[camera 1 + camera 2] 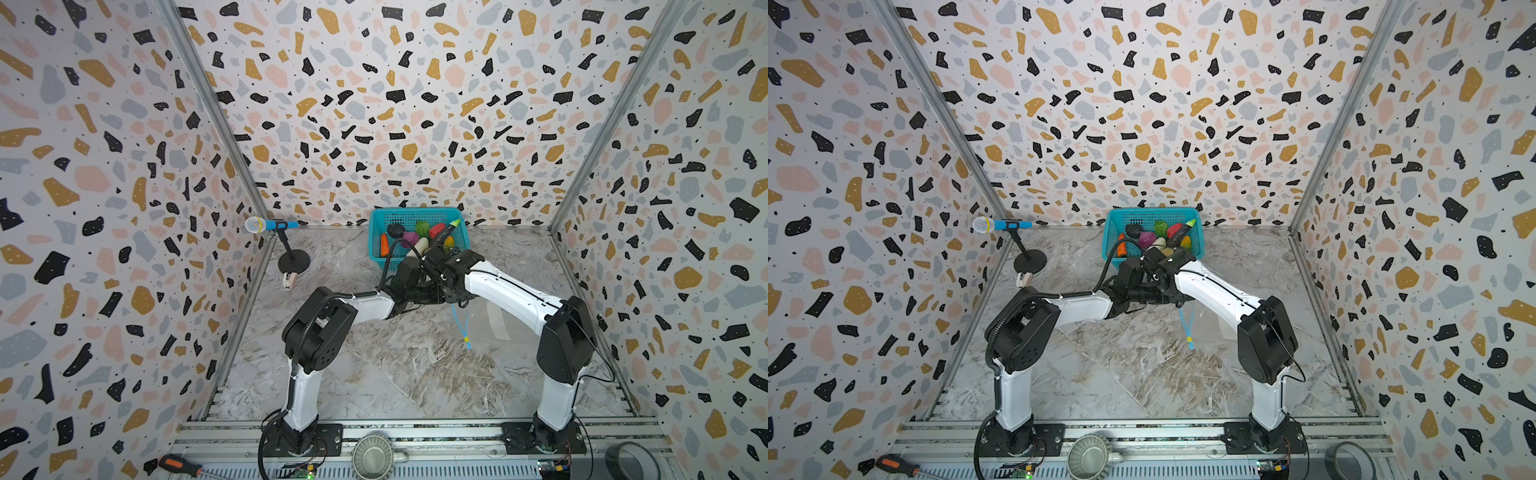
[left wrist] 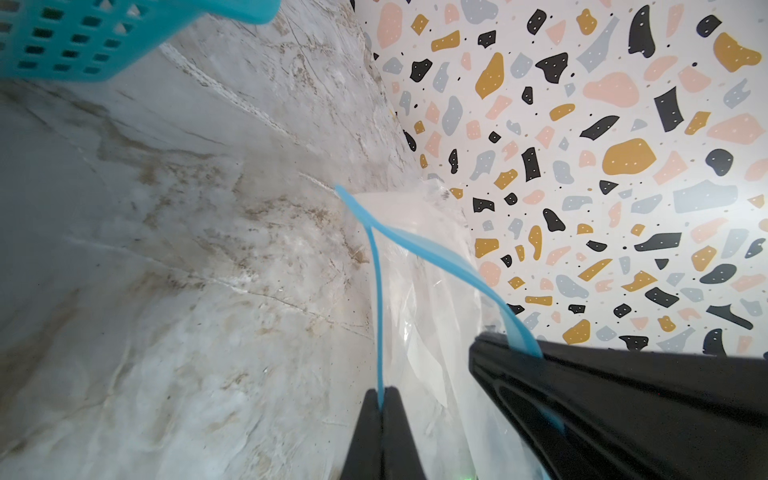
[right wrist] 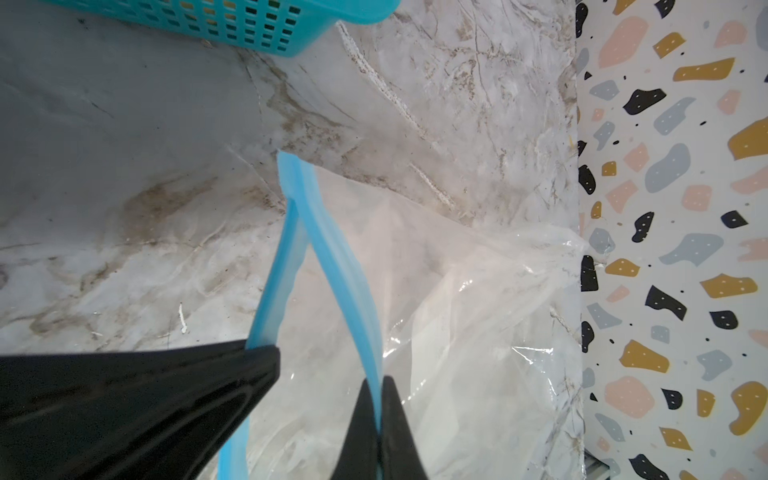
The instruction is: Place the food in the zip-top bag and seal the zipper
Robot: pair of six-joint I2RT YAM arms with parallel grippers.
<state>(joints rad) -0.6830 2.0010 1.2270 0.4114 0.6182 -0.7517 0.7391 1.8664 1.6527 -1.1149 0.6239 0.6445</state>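
The clear zip-top bag [image 1: 505, 322] lies right of centre, its mouth lifted and parted. The light blue zipper [image 1: 460, 322] splits into two strips, with its yellow slider [image 1: 467, 343] at the near end. My left gripper [image 2: 381, 390] is shut on one strip [image 2: 376, 307]. My right gripper [image 3: 380, 380] is shut on the other strip [image 3: 349, 282]. Both grippers meet just in front of the teal basket [image 1: 411, 215]. The food sits in that basket: carrot [image 1: 384, 245], white radish [image 1: 417, 248], purple onion [image 1: 410, 237], red pepper [image 1: 437, 229]. No food shows inside the bag [image 3: 465, 316].
A toy microphone [image 1: 266, 225] on a black stand [image 1: 294, 261] is at the back left. A screwdriver [image 1: 180, 465], a metal mould [image 1: 372, 455] and a tape roll [image 1: 631, 461] lie on the front rail. Patterned walls close in three sides.
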